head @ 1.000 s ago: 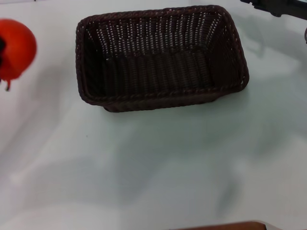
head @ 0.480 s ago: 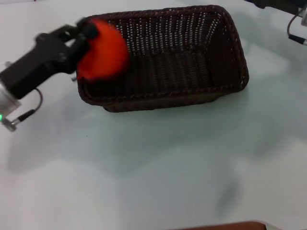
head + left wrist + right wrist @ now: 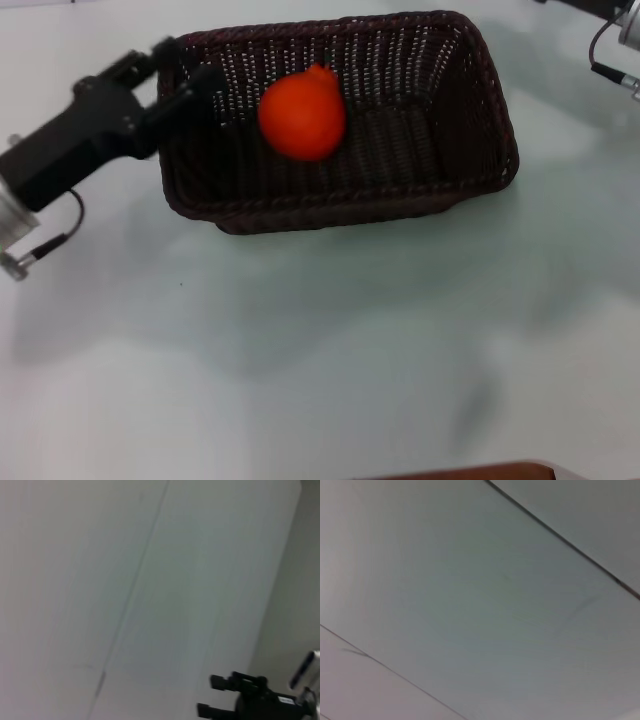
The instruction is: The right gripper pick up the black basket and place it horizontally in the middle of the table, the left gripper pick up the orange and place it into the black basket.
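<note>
Nearly a second back clamped on the orange point(image 3: 302, 112); now let go, left gripper point(image 3: 183, 72) partly open at the black basket's point(image 3: 335, 205) left rim. Fruit apart from the fingers, inside the basket, probably settled on its floor. Placing step done; next, back away from the basket. Right gripper point(image 3: 618, 28) moving beyond the basket's far right corner, fingers open. Plain white counter point(image 3: 330, 350) around; right wrist view blank.

Woven wicker basket point(image 3: 440, 150), dark and rough; table point(image 3: 330, 340) smooth, faintly glossy; orange point(image 3: 302, 113) seemingly matt.
</note>
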{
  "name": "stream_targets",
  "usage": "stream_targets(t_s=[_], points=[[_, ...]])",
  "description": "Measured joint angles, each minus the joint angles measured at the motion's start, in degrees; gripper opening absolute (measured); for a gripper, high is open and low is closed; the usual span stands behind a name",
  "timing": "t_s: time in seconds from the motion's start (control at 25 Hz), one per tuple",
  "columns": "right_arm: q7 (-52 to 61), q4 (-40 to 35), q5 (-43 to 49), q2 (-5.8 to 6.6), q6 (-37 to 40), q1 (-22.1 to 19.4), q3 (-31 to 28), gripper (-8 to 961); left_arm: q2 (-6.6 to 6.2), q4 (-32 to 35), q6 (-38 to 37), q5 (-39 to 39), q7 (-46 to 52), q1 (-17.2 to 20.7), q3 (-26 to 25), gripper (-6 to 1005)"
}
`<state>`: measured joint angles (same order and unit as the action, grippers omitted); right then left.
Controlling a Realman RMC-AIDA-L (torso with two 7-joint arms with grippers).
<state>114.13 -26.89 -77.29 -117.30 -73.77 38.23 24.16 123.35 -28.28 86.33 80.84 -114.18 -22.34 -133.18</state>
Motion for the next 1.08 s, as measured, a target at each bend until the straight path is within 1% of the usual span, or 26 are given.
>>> stream_targets(t_s=[0.08, 0.2, 0.32, 0.44, 0.48, 0.56, 0.64, 0.72, 0.84, 0.96, 1.08], points=[[-4.0, 0.18, -2.84, -0.01, -2.3, -0.19, 0.03, 737, 0.38, -0.55, 1.04, -0.31, -0.24, 1.06, -2.86, 628], [-11.92, 0.2, -6.27, -0.3, -6.58, -0.32, 0.04, 737, 0.58, 0.36, 3.84, -1.71, -0.86, 2.39, -9.15, 688], [-20.74, 0.17, -10.35, -1.08, -9.75, -0.67, -0.23, 736, 0.52, 2.59, 8.5, -4.2, -4.66, 4.12, -16.38, 748], [-33.58, 1.78, -17.09, -1.99, -11.56, -1.78, -0.48, 737, 0.61, 6.23, 14.16, -8.34, -10.59, 6.13, -23.81, 743], [-38.85, 3.22, -20.5, -2.24, -12.04, -2.2, -0.49, 737, 0.61, 7.62, 15.67, -9.62, -12.3, 6.91, -26.21, 741], [-49.61, 7.67, -27.91, -2.31, -12.74, -2.78, -0.68, 737, 0.6, 9.12, 17.43, -11.97, -14.25, 8.65, -30.02, 739], [-60.76, 12.63, -35.72, -2.33, -12.97, -3.19, -1.29, 737, 0.59, 9.56, 17.88, -14.86, -14.76, 10.39, -31.28, 739], [-69.95, 16.55, -42.07, -2.35, -12.84, -3.31, -2.36, 737, 0.61, 10.31, 17.97, -18.32, -14.91, 12.02, -31.41, 739], [-80.62, 19.85, -45.7, -2.37, -12.27, -3.36, -5.98, 738, 0.66, 12.17, 18.03, -23.77, -15.06, 14.16, -31.49, 739], [-82.44, 20.39, -45.78, -2.37, -11.53, -3.46, -9.44, 738, 0.71, 14.19, 18.09, -28.59, -15.7, 15.59, -31.56, 739], [-82.64, 20.55, -45.83, -2.34, -10.93, -3.72, -11.69, 738, 0.71, 15.32, 18.15, -31.07, -15.98, 16.12, -31.6, 739]])
